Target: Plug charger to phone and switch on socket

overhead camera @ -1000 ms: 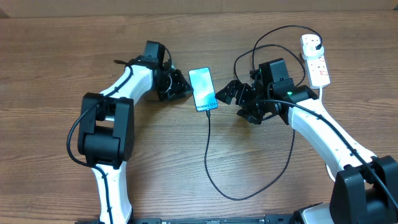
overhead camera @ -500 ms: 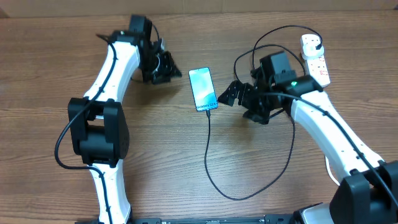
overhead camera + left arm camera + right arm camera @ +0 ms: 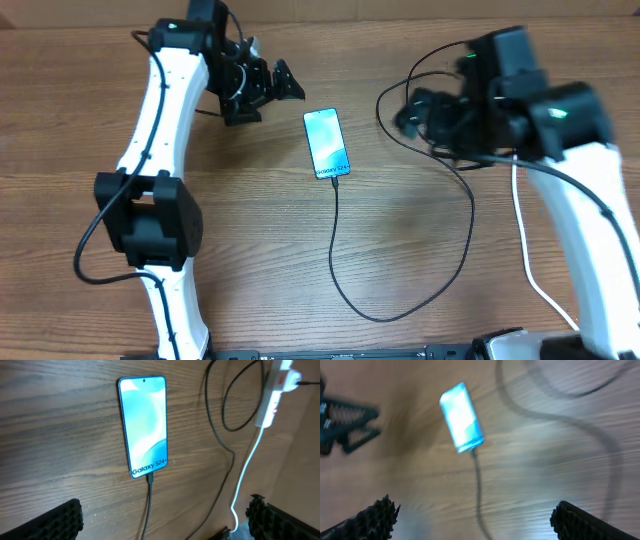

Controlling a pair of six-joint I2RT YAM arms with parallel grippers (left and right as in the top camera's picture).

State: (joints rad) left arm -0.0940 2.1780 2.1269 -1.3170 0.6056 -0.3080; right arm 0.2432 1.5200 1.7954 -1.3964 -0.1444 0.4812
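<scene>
Black charger [image 3: 333, 240] is sitting plugged into phone [image 3: 327, 144] on the desk [image 3: 430, 270]. My left end effector [image 3: 166, 505] and right end effector [image 3: 476, 507] are gaping, empty. Socket [image 3: 273, 395] next: I'm planning a square fingertip press on its switch.

Wood table [image 3: 60, 120] w/ phone [image 3: 327, 143], charger [image 3: 335, 250], socket [image 3: 272, 402]

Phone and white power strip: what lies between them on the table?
Loops of the charger cable lie between the phone and the socket; the left wrist view shows it.
</scene>
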